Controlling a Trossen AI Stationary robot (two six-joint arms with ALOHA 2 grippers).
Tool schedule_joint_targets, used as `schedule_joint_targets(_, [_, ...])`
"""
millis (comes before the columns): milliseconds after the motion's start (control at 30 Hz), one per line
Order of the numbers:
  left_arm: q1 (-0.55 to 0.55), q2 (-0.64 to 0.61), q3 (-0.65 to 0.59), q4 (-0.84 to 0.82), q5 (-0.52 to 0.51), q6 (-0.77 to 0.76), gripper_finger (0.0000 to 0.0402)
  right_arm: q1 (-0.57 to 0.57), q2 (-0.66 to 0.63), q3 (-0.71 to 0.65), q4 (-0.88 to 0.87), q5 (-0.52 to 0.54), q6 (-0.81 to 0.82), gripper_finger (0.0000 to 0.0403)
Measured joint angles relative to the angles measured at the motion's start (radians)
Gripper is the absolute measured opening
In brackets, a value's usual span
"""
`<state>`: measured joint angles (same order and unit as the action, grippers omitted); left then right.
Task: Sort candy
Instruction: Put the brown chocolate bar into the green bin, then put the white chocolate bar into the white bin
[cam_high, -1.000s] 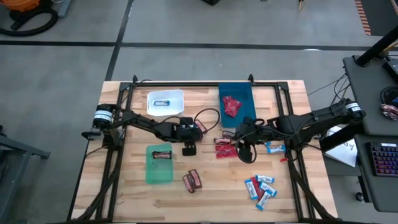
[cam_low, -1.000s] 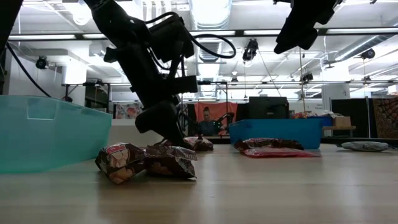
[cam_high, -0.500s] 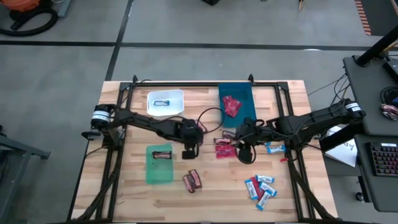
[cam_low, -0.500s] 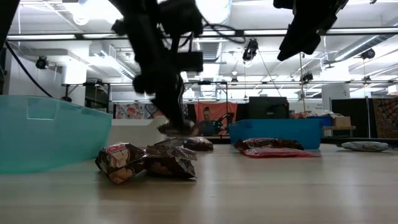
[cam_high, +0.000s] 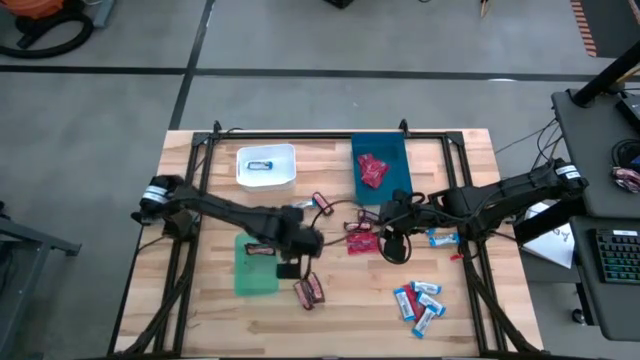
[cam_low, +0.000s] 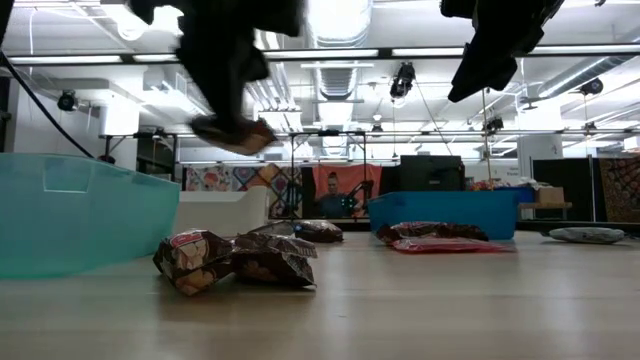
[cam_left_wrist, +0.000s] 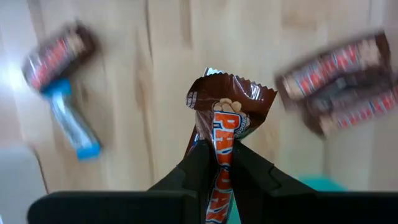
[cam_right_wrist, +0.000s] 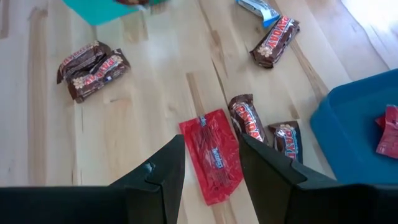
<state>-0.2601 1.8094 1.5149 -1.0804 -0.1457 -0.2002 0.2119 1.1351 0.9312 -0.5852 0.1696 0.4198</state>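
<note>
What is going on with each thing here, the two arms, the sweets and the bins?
Left gripper: fingers shut on a brown PayDay bar, held above the table near the green bin.
Right gripper: fingers open, hovering over a red packet.
Green bin: holds one brown bar.
White bin: holds one blue-and-white bar.
Blue bin: holds red packets.
Blue-and-white bars: loose on the table.

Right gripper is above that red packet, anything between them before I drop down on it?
Nothing visible. In the right wrist view the open right gripper hangs above the red packet, which lies flat on bare wood. Two brown bars lie just beside the packet, apart from it, close enough that a finger might nudge them.
</note>
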Motion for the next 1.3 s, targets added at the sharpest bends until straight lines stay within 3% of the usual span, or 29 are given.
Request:
schedule_joint_targets(200, [-0.105, -0.038, -0.005, -0.167, -0.091, -0.190, 0.0036, 0.000, 0.000, -0.010, 0.023, 0.000, 0.000, 0.0144])
schedule_joint_targets(433, [-0.205, -0.111, -0.086, -0.145, -0.181, -0.371, 0.0036, 0.000, 0.000, -0.019, 0.026, 0.000, 0.002, 0.0144])
schedule_joint_targets(667, [-0.233, -0.157, -0.254, -0.099, -0.180, -0.522, 0.0036, 0.011, 0.000, -0.033, 0.027, -0.001, 0.041, 0.0144])
schedule_joint_targets(867, [-0.233, -0.162, -0.373, -0.011, -0.098, -0.579, 0.0036, 0.035, 0.000, -0.045, 0.045, -0.001, 0.060, 0.0144])
schedule_joint_targets(1067, [-0.234, -0.162, -0.395, -0.007, -0.098, -0.621, 0.0045, 0.045, 0.000, -0.050, 0.044, -0.001, 0.087, 0.0144])
schedule_joint_targets(1300, [-0.234, -0.162, -0.362, -0.008, -0.095, -0.597, 0.0088, 0.045, 0.000, -0.052, 0.044, -0.002, 0.105, 0.0144])
